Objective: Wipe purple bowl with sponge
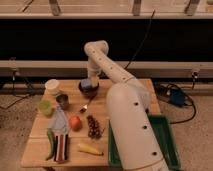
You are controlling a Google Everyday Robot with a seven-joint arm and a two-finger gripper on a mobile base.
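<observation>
Where the gripper (90, 81) hangs — apparently clamping the sponge (87, 84) — the purple bowl (89, 90) lies beneath

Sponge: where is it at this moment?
In the camera view the sponge sits over the purple bowl at the table's far edge, under the gripper, right of the grey cup.

The gripper (90, 80) sits over the purple bowl (88, 90) at the table's far side, its shape blurred against the sponge (87, 83). The white arm (131, 125) hides the table's (45, 147) right half and runs off the near edge.
</observation>
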